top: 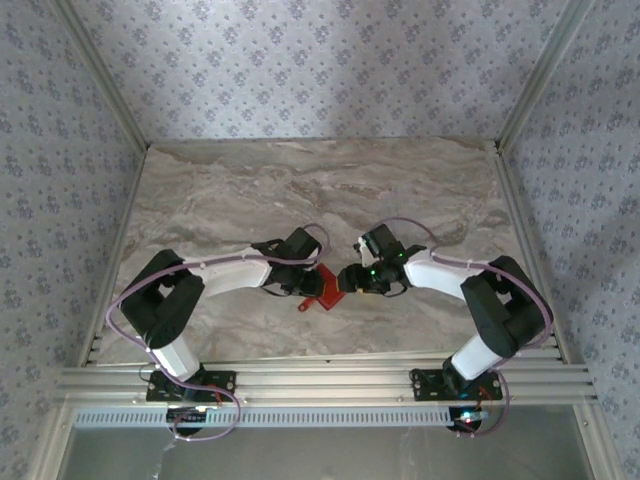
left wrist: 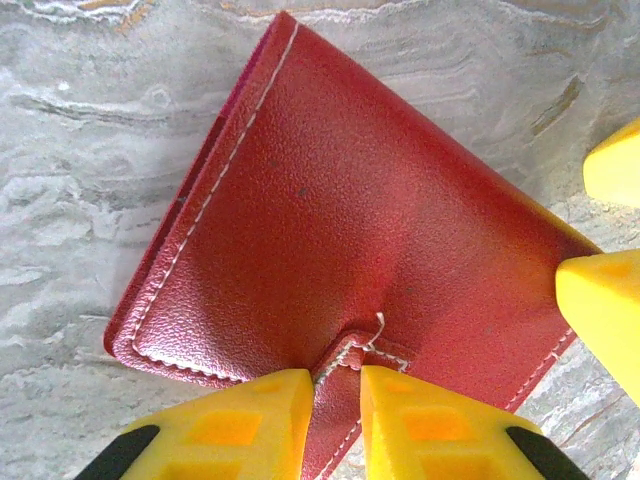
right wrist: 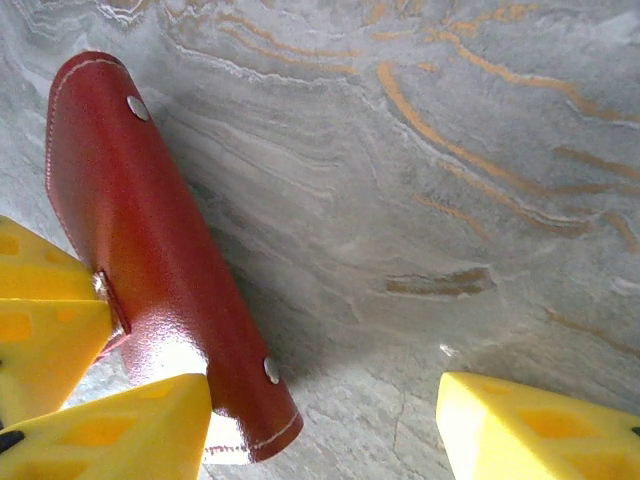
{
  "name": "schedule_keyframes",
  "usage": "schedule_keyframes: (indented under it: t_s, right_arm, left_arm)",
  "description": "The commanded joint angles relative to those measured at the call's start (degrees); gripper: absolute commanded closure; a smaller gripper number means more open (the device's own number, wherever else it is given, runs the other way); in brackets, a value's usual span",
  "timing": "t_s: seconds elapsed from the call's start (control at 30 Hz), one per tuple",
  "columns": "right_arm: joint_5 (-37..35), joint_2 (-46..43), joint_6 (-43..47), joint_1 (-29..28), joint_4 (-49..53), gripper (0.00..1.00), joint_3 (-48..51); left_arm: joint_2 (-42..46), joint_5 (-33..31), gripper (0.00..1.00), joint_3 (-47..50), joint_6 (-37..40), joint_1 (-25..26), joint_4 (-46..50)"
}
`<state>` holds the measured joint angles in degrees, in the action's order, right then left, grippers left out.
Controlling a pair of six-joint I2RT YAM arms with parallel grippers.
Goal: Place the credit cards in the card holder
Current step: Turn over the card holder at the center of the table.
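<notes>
- Left arm (top: 225,272) bent at the elbow, forearm stretched rightward across the middle of the surface (top: 300,180).
- Left tool (left wrist: 337,400) almost together, pinched on the strap tab (left wrist: 350,352) of the card holder (left wrist: 340,220).
- Card holder red, white-stitched, folded shut, midway between the left and right edges and closer to the near edge than the far one.
- Right tool (right wrist: 325,400) spread wide apart, one finger (right wrist: 120,430) against the holder's lower corner, the other over bare surface.
- Right arm (top: 455,272) mirroring the left, forearm reaching leftward to the holder.
- Inside of the holder hidden by its closed cover; hard to tell whether lying flat or tipped up; lower end of the strap cut off in the left wrist view.
</notes>
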<state>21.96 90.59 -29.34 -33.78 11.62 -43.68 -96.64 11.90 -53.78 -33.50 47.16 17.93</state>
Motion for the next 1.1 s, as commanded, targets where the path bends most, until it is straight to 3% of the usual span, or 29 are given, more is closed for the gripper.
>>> schedule_keyframes:
  t_s: [0.0, 0.2, 0.53, 0.7, 0.83, 0.87, 0.97, 1.03, 1.07]
  right_arm:
    - [7.6, 4.3, 0.1, -0.8, -8.8, 0.35, -1.1]
    - [13.0, 7.9, -1.2, -1.2, -14.1, 0.36, -1.3]
    - [19.9, 12.9, -3.2, -4.5, -21.0, 0.48, -3.9]
    - [22.7, 13.0, -5.1, -5.1, -25.6, 0.63, -3.0]
    - [25.4, 10.2, -6.3, -4.4, -29.6, 0.91, -0.6]
    - [24.9, 8.7, -6.3, -4.0, -28.9, 0.98, 0.0]
    - [21.0, 2.8, -4.6, -2.4, -23.9, 1.0, 1.8]
    - [13.7, -2.8, -2.4, -1.6, -16.5, 1.0, 2.4]
    - [6.1, -6.3, -0.4, -1.9, -9.1, 1.0, 1.6]
  left_arm:
    - [-1.3, -3.0, 0.78, 3.2, -0.2, -0.1, 3.4]
    - [-0.8, -2.7, 0.79, 5.2, -0.2, -0.5, 2.4]
    - [-0.4, -1.3, 0.79, 7.3, -0.7, -1.6, 0.2]
    - [0.0, -1.2, 0.79, 7.6, -0.7, -1.9, 0.1]
    - [0.3, 0.5, 0.79, 7.9, -0.7, -2.7, -0.7]
    - [0.9, 1.2, 0.78, 8.2, -0.8, -3.3, -1.1]
    - [4.3, 3.0, 0.7, 10.1, -1.1, -5.7, -2.5]
    - [7.8, 2.8, 0.62, 11.7, -1.2, -7.7, -2.4]
    - [9.6, 2.0, 0.59, 12.5, -1.2, -8.8, -2.0]
